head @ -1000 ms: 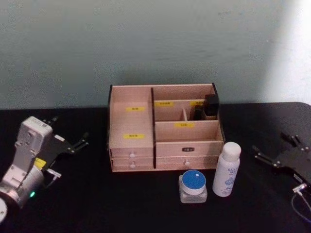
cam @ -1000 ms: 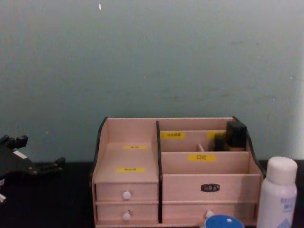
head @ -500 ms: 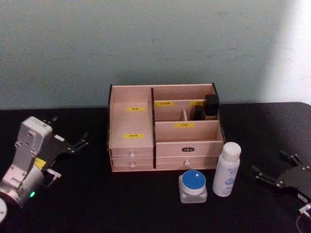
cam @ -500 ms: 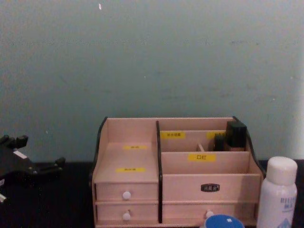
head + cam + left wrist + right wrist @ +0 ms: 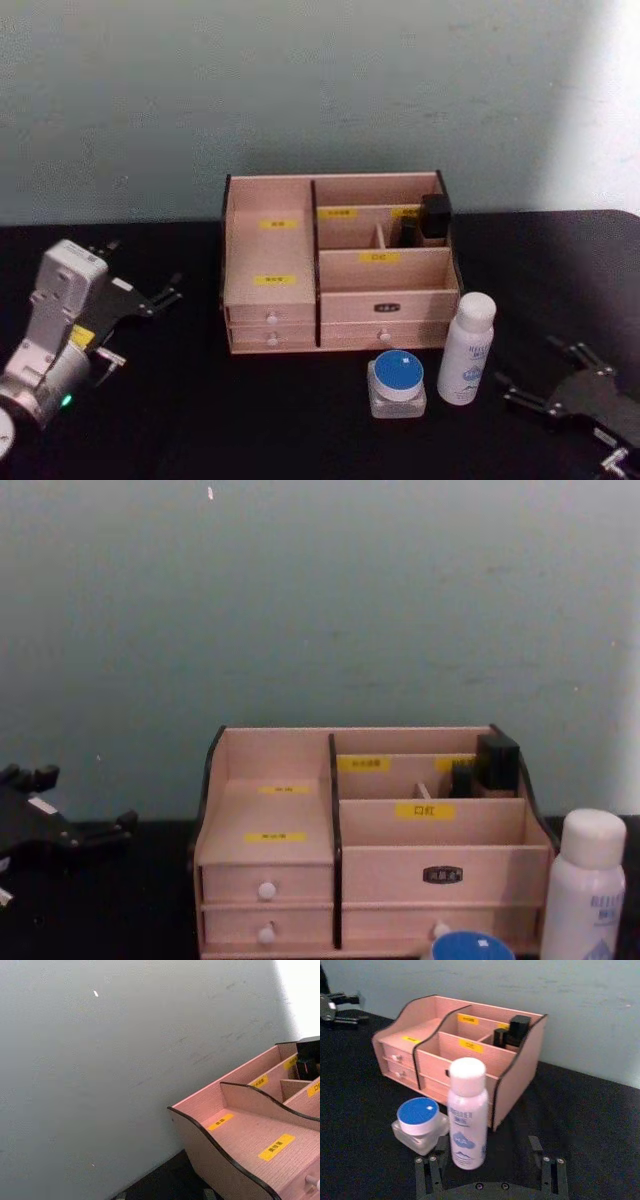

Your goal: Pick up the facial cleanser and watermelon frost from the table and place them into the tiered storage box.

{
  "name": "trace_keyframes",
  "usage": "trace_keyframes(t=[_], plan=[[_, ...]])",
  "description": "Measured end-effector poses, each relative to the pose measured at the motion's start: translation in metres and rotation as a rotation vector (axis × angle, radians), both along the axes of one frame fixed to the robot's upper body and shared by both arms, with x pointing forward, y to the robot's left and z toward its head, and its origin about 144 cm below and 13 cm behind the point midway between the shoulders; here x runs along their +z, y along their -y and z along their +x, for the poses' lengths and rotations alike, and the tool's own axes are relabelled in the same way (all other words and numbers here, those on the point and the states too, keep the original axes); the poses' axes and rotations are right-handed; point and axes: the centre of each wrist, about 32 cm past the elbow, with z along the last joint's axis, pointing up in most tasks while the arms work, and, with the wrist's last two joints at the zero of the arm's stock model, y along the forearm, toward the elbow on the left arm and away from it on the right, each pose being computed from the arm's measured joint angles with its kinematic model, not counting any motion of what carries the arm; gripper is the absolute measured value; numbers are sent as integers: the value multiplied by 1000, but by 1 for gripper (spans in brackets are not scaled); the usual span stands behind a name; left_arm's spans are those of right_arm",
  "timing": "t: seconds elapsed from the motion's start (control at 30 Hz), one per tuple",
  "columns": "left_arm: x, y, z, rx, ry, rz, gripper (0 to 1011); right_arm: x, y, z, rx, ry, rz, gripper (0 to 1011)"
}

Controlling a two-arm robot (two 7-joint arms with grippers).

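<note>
Right jaws spread near white bottle (image 5: 467,348)

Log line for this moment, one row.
left tool: open, parked left of tiered storage box | right tool: open, right of white bottle, apart | bottle and blue-lidded jar: on table

White bottle (image 5: 467,1115), blue-lidded jar (image 5: 418,1121) (beside), box (image 5: 520,1075) behind

my head camera looks forward and down on the tiered storage box (image 5: 390,300); my chest camera faces its front, low and near. both wrist cameras share it: right obliquely, left close beside its end.
</note>
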Motion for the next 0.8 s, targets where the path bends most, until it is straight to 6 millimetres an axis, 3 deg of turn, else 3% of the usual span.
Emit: trace_keyframes(t=[0.8], plan=[[0, 0, 0, 0, 0, 0, 1001, -10, -28, 33, 56, 28, 35, 1000]])
